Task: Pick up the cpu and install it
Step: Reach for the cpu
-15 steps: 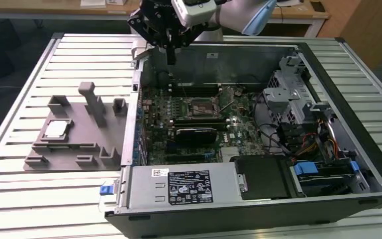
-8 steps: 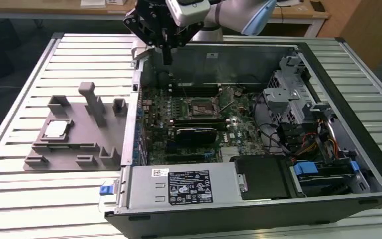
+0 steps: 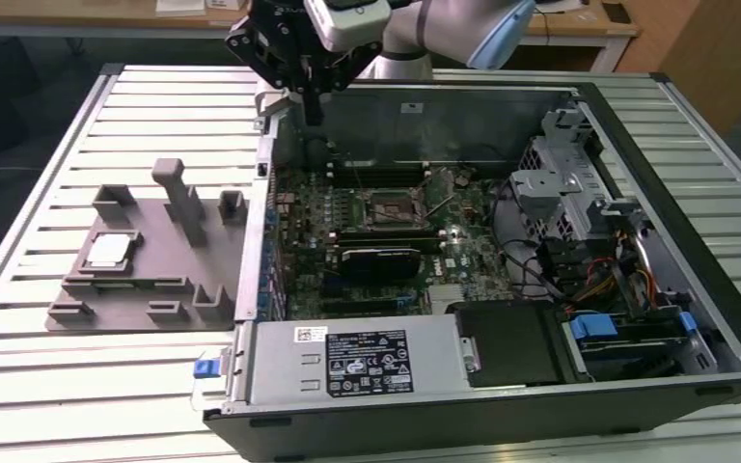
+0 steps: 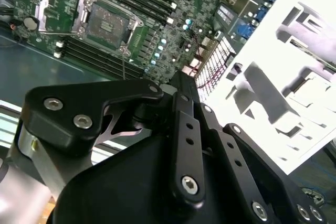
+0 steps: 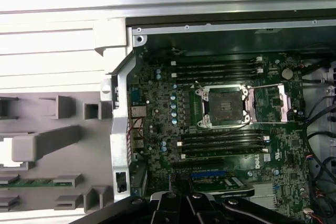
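Note:
The cpu (image 3: 111,252), a small square chip with a silver top, lies flat in a recess of the grey holder (image 3: 151,289) on the slatted table, at the exterior view's left of the computer case. My gripper (image 3: 309,116) hangs above the case's back left corner, well away from the cpu, its fingers together with nothing between them. The open socket (image 3: 389,205) sits mid-motherboard; in the first wrist view the socket (image 5: 224,106) shows its load plate (image 5: 269,103) swung aside, and the second wrist view also shows the socket (image 4: 107,24) bare.
The open computer case (image 3: 679,318) holds memory slots, a black card (image 3: 377,260), the power supply (image 3: 344,359) at the front, and drive cages and cables on the exterior view's right. A tall post rises from the grey holder. The table (image 3: 36,145) is slatted metal.

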You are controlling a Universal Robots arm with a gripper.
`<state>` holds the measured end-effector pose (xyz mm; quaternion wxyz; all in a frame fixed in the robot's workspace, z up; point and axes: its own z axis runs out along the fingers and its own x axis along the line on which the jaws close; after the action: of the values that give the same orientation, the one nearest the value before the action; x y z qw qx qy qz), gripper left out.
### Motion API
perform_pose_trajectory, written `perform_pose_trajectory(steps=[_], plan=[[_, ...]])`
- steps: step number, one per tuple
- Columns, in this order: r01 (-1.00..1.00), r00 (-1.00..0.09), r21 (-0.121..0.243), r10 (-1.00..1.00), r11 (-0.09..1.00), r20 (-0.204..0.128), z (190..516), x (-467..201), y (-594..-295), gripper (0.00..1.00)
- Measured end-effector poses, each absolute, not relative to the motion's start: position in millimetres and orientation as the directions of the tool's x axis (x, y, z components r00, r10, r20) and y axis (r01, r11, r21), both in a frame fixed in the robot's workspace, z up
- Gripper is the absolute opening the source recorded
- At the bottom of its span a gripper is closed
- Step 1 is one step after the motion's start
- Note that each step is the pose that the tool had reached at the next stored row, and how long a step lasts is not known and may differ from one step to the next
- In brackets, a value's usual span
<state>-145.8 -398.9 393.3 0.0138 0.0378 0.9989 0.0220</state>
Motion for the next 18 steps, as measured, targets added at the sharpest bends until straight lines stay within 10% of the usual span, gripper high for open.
perform_pose_trajectory(steps=[18], plan=[[0.075,-0.997,0.047,0.076,0.996,-0.031,393.3,-178.1,-398.9,0.11]])
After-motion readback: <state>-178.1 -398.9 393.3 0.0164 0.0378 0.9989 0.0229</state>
